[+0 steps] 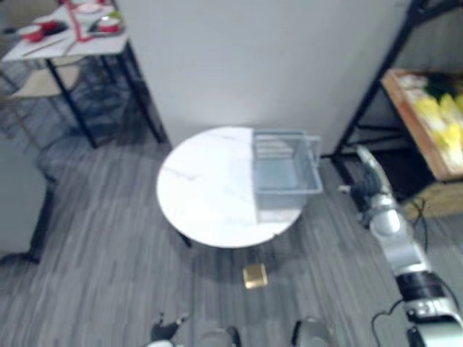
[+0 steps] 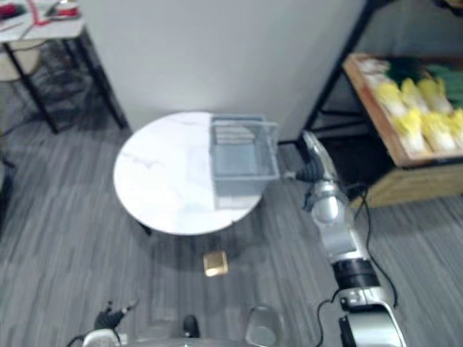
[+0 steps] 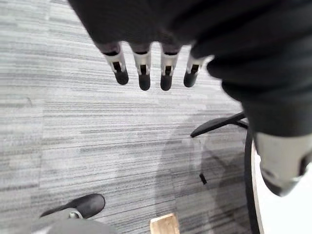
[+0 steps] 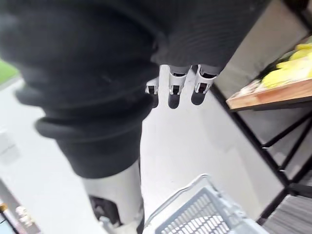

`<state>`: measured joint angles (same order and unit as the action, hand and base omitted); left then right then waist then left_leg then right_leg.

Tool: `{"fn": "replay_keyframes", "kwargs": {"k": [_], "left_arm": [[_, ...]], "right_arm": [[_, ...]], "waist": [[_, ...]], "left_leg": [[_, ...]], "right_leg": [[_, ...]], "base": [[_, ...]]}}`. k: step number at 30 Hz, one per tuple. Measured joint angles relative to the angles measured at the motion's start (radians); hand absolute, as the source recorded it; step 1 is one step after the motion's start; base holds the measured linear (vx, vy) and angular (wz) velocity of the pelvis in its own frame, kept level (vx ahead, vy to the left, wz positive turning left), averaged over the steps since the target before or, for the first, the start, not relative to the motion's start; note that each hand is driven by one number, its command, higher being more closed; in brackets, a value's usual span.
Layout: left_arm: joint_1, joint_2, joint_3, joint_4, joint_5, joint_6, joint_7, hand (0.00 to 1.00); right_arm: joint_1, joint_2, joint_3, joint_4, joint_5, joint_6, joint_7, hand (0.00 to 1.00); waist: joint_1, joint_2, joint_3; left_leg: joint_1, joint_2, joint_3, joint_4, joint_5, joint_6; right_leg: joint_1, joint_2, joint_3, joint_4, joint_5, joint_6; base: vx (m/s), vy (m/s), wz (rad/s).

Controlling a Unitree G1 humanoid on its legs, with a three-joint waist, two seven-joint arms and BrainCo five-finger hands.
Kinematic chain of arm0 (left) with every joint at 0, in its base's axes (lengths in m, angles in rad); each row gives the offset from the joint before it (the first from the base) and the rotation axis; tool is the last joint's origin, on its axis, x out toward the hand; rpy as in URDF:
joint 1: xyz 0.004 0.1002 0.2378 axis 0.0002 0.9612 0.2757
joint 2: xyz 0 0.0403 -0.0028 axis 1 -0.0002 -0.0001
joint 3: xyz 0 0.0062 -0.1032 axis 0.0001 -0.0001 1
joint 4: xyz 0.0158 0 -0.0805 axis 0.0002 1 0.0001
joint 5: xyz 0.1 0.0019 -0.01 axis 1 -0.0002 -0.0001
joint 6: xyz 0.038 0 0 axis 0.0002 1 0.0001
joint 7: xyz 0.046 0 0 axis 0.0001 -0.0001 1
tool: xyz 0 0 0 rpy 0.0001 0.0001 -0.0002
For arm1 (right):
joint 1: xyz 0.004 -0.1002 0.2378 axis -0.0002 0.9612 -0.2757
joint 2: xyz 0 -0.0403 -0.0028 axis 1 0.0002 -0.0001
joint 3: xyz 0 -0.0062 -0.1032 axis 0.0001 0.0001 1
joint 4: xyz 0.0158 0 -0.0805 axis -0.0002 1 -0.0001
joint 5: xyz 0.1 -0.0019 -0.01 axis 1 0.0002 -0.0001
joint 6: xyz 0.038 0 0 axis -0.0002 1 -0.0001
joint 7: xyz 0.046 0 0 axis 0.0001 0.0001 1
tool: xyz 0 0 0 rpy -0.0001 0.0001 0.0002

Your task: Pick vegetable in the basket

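Right now both hands are empty — the yellow vegetables (image 2: 409,108) lie on the wooden shelf tray (image 2: 370,116), well apart from the basket (image 2: 243,173).
That grey slatted basket sits at the right edge of the round white marble table (image 2: 163,181), its near end overhanging the rim a little. The right hand (image 2: 312,163) is raised just beside the basket, between it and the shelf, with fingers straight and spread loosely, nothing in them; its thumb points toward the basket without touching it. The left hand (image 3: 144,73) hangs low over the grey striped floor, fingers straight and relaxed, holding nothing. A small tan block (image 2: 215,263) lies on the floor near the table's front edge.
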<state>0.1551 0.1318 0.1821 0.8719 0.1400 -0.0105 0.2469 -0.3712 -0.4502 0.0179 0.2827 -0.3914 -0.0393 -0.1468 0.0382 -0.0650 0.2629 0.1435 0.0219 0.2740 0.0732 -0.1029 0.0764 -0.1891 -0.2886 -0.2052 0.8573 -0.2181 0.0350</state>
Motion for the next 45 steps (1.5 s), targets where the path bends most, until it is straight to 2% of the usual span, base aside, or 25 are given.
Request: {"fn": "replay_keyframes", "kwargs": {"k": [1, 2, 4, 5, 6, 7, 9, 11, 15, 20, 23, 25, 27, 30, 32, 39, 45], "left_arm": [[-0.003, 0.0, -0.001, 0.0, 0.0, 0.0, 0.0, 0.0], [-0.005, 0.006, -0.012, 0.001, 0.005, 0.0, -0.001, 0.0], [-0.007, 0.011, -0.03, 0.006, 0.03, 0.0, -0.01, 0.0], [-0.005, 0.024, -0.04, 0.006, 0.036, -0.001, -0.016, 0.0], [-0.004, 0.036, -0.04, 0.012, 0.039, -0.001, -0.017, 0.0], [-0.004, 0.034, -0.041, 0.02, 0.04, -0.001, -0.017, 0.0], [0.005, 0.015, -0.049, 0.037, 0.04, -0.001, -0.02, 0.0], [0.006, 0.009, -0.049, 0.038, 0.04, -0.007, -0.019, 0.0], [0.008, -0.009, -0.046, 0.048, 0.04, -0.014, -0.017, 0.0], [-0.011, -0.008, -0.036, 0.047, 0.04, -0.023, -0.012, 0.0], [-0.045, -0.008, -0.048, 0.047, 0.04, -0.024, -0.009, 0.0], [-0.08, -0.01, -0.084, 0.041, 0.04, -0.027, -0.004, 0.0], [-0.083, -0.01, -0.096, 0.035, 0.04, -0.032, 0.005, 0.0], [-0.083, -0.006, -0.098, 0.029, 0.04, -0.033, 0.012, 0.0], [-0.085, -0.003, -0.099, 0.027, 0.04, -0.033, 0.014, 0.0], [-0.104, 0.0, -0.118, 0.028, 0.037, -0.035, 0.027, 0.0], [-0.12, 0.0, -0.14, 0.029, 0.037, -0.044, 0.029, 0.0]], "right_arm": [[-0.007, -0.003, 0.0, 0.008, 0.0, 0.0, 0.0, 0.0], [-0.013, -0.014, 0.0, 0.011, 0.002, -0.001, 0.001, 0.0], [-0.023, -0.041, 0.0, 0.013, 0.003, -0.006, 0.003, 0.0], [-0.037, -0.055, 0.0, 0.028, 0.009, -0.011, 0.003, 0.0], [-0.054, -0.056, -0.001, 0.064, 0.01, -0.012, 0.003, 0.0], [-0.064, -0.057, 0.0, 0.087, 0.01, -0.01, 0.003, 0.0], [-0.093, -0.083, 0.035, 0.139, 0.01, 0.01, 0.003, 0.0], [-0.144, -0.113, 0.062, 0.182, 0.01, 0.016, 0.003, 0.0], [-0.308, -0.157, 0.111, 0.214, 0.009, 0.012, 0.003, 0.0], [-0.417, -0.176, 0.157, 0.257, 0.009, 0.003, 0.003, 0.0], [-0.462, -0.21, 0.169, 0.311, 0.008, 0.005, -0.002, 0.0], [-0.511, -0.249, 0.184, 0.327, 0.006, 0.008, -0.013, 0.0], [-0.564, -0.247, 0.199, 0.336, 0.0, 0.006, -0.017, 0.0], [-0.67, -0.248, 0.231, 0.376, -0.002, -0.005, -0.024, 0.0], [-0.711, -0.251, 0.238, 0.413, -0.002, -0.009, -0.028, 0.0], [-0.727, -0.307, 0.266, 0.483, -0.004, -0.001, -0.054, 0.0], [-0.726, -0.311, 0.264, 0.516, -0.006, 0.01, -0.056, 0.0]], "waist": [[-0.003, 0.002, 0.001], [-0.007, 0.0, -0.001], [-0.009, 0.0, -0.003], [-0.008, -0.02, -0.01], [-0.004, -0.043, -0.013], [-0.001, -0.037, -0.014], [-0.003, 0.025, -0.024], [-0.004, 0.047, -0.021], [-0.002, 0.073, -0.009], [-0.003, 0.093, 0.006], [-0.006, 0.128, 0.032], [-0.01, 0.144, 0.06], [0.003, 0.147, 0.084], [0.007, 0.127, 0.111], [0.007, 0.121, 0.135], [-0.007, 0.14, 0.165], [-0.007, 0.155, 0.174]], "left_leg": [[0.0, 0.011, -0.014, 0.0, 0.002, -0.003], [-0.002, 0.029, -0.041, 0.001, 0.003, -0.007], [-0.008, 0.046, -0.065, 0.002, -0.007, -0.06], [-0.025, 0.046, -0.096, 0.015, -0.016, -0.109], [-0.039, 0.047, -0.115, 0.038, -0.036, -0.158], [-0.04, 0.057, -0.116, 0.042, -0.046, -0.179], [-0.032, 0.146, -0.058, 0.045, -0.035, -0.21], [-0.015, 0.175, -0.036, 0.004, -0.008, -0.241], [-0.036, 0.182, -0.038, -0.018, 0.013, -0.243], [-0.14, 0.172, -0.101, -0.024, 0.037, -0.238], [-0.19, 0.158, -0.148, -0.036, 0.09, -0.238], [-0.227, 0.141, -0.084, -0.036, 0.141, -0.222], [-0.23, 0.144, -0.071, -0.036, 0.142, -0.221], [-0.258, 0.13, -0.059, -0.037, 0.146, -0.215], [-0.264, 0.128, -0.049, -0.037, 0.15, -0.21], [-0.281, 0.131, -0.036, -0.108, 0.205, -0.214], [-0.28, 0.132, -0.033, -0.138, 0.224, -0.218]], "right_leg": [[-0.008, 0.008, 0.003, -0.056, -0.001, -0.002], [-0.018, 0.028, 0.05, -0.24, 0.008, 0.012], [-0.017, 0.046, 0.119, -0.432, 0.033, 0.036], [-0.011, 0.04, 0.17, -0.588, 0.074, 0.036], [0.01, 0.03, 0.18, -0.675, 0.201, 0.099], [0.02, 0.037, 0.158, -0.68, 0.25, 0.108], [0.018, 0.098, 0.1, -0.632, 0.22, 0.074], [0.017, 0.122, 0.077, -0.601, 0.207, 0.057], [0.013, 0.131, 0.052, -0.626, 0.21, 0.056], [0.001, 0.12, -0.006, -0.723, 0.265, 0.065], [0.001, 0.088, -0.084, -0.714, 0.265, 0.062], [0.0, 0.055, -0.14, -0.698, 0.259, 0.059], [-0.016, 0.052, -0.139, -0.668, 0.244, 0.056], [-0.105, 0.019, -0.114, -0.548, 0.191, 0.048], [-0.132, 0.009, -0.107, -0.508, 0.177, 0.042], [-0.194, 0.012, -0.104, -0.476, 0.168, 0.035], [-0.208, 0.018, -0.1, -0.474, 0.168, 0.034]], "base": [[0.26, -0.318, 1.05], [0.2, -0.305, 0.91], [0.16, -0.319, 0.86], [0.18, -0.427, 0.8], [0.18, -0.46, 0.65], [0.21, -0.54, 0.41], [0.22, -0.439, 0.29], [0.12, -0.231, 0.19], [0.01, -0.1, 0.12], [-0.04, -0.002, 0.4], [0.02, 0.021, 0.82], [-0.04, 0.048, 0.9], [-0.08, 0.004, 0.23], [-0.09, -0.034, 0.0], [-0.09, -0.056, -0.06], [-0.04, -0.041, 0.0], [0.01, -0.017, 0.0]]}}
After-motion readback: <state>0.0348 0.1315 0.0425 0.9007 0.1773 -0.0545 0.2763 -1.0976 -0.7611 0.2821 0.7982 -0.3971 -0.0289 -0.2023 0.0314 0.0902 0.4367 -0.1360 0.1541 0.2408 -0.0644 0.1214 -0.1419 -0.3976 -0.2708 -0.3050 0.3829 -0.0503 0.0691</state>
